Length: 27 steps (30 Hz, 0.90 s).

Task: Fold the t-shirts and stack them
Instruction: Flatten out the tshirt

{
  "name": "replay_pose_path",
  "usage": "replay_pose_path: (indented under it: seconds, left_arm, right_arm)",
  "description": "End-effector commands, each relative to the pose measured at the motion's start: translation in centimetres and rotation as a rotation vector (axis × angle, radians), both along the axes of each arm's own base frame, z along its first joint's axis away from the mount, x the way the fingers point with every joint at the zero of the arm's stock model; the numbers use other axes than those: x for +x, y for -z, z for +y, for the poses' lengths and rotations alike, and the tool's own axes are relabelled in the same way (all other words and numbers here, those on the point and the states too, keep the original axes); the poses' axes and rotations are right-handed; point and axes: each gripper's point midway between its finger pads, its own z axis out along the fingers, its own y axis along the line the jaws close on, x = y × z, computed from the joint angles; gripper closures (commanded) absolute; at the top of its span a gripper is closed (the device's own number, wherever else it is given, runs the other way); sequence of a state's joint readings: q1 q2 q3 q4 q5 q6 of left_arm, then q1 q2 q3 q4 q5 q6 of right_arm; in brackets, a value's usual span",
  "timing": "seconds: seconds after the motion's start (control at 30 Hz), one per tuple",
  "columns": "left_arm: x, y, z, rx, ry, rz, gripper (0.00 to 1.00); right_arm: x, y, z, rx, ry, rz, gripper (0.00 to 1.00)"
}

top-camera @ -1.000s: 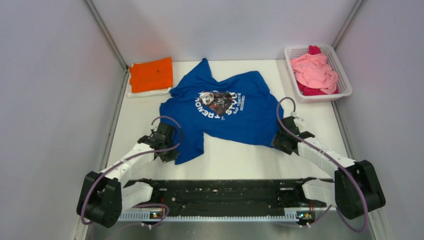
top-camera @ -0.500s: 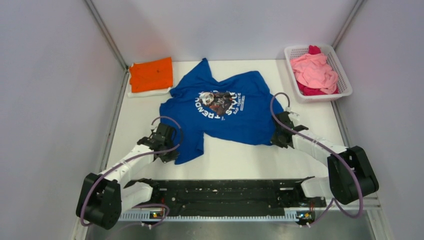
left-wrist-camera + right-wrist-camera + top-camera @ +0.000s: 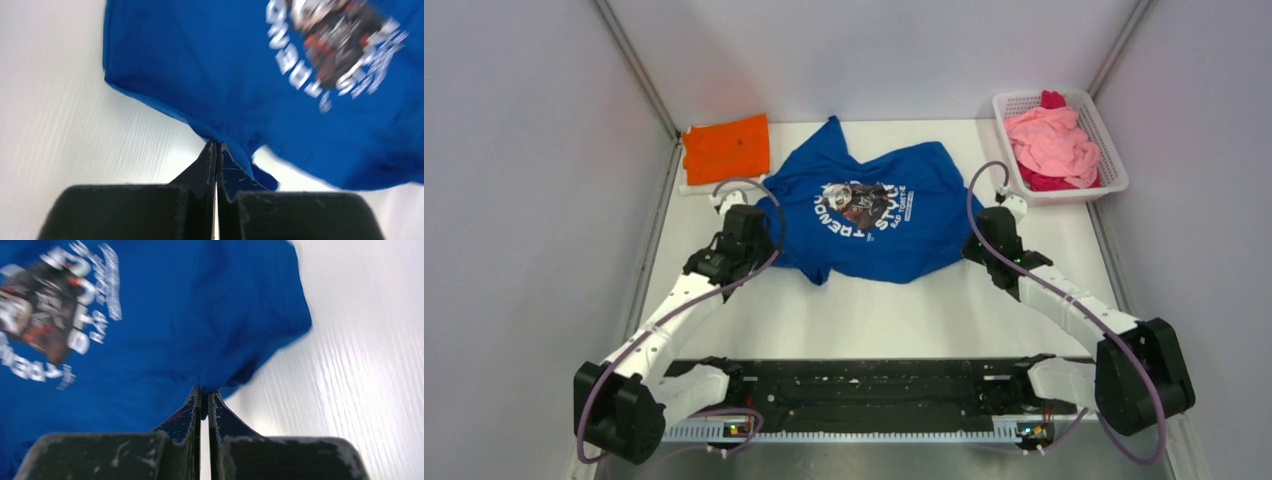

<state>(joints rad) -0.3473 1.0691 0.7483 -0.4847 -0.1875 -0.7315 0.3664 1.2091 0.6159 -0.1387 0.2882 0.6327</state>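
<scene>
Pinching the blue t-shirt [image 3: 929,215] at opposite edges, left gripper [image 3: 216,146] and right gripper [image 3: 205,394] are clamped.

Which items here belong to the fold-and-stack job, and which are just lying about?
Job: blue t-shirt, gripped by left claw and right claw; folded orange t-shirt; pink t-shirts.
Lying about: white mesh basket holding the pink ones.

The royal-blue t-shirt [image 3: 934,215] is soft matt cloth, creased, its print white. The bench [image 3: 904,310] is smooth, faintly ribbed white. The basket [image 3: 1079,192] is white plastic mesh.
</scene>
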Motion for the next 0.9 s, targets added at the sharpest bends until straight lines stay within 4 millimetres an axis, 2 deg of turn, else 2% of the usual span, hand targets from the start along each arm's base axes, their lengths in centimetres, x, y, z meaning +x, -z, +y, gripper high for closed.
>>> replay_pose_path:
  seconds: [0.0,0.13,0.3,0.47,0.6,0.7,0.8,0.87]
  left_arm:
    - [4.5,-10.2,2.1,0.021,-0.149,-0.335,1.0]
    - [4.8,-15.3,2.5,-0.015,-0.169,-0.489,1.0]
    - [2.3,-22.1,3.7,-0.044,-0.162,-0.682,1.0]
    - [-2.9,-31.5,4.7,-0.093,-0.098,-0.935,1.0]
    - [-6.2,-36.9,5.6,-0.105,-0.079,-1.031,1.0]
    - [-9.2,-41.5,5.5,-0.141,-0.022,-1.15,1.0]
    - [-12.6,-45.7,5.4,-0.169,0.05,-1.242,1.0]
    - [-14.6,-47.8,5.2,-0.179,0.096,-1.298,1.0]
  right_arm:
    - [4.7,-11.4,1.2,0.065,-0.011,-0.39,1.0]
    - [4.5,-17.7,0.9,0.083,-0.026,-0.565,1.0]
    - [1.7,-24.4,0.4,0.117,-0.067,-0.718,1.0]
    - [-3.0,-31.4,-0.4,0.184,-0.112,-0.871,1.0]
    - [-7.4,-35.8,-1.4,0.224,-0.14,-0.954,1.0]
    - [-10.7,-39.5,-1.6,0.263,-0.197,-1.032,1.0]
    - [-13.5,-42.2,-1.5,0.278,-0.258,-1.053,1.0]
    - [-15.4,-43.8,-1.5,0.289,-0.301,-1.078,1.0]
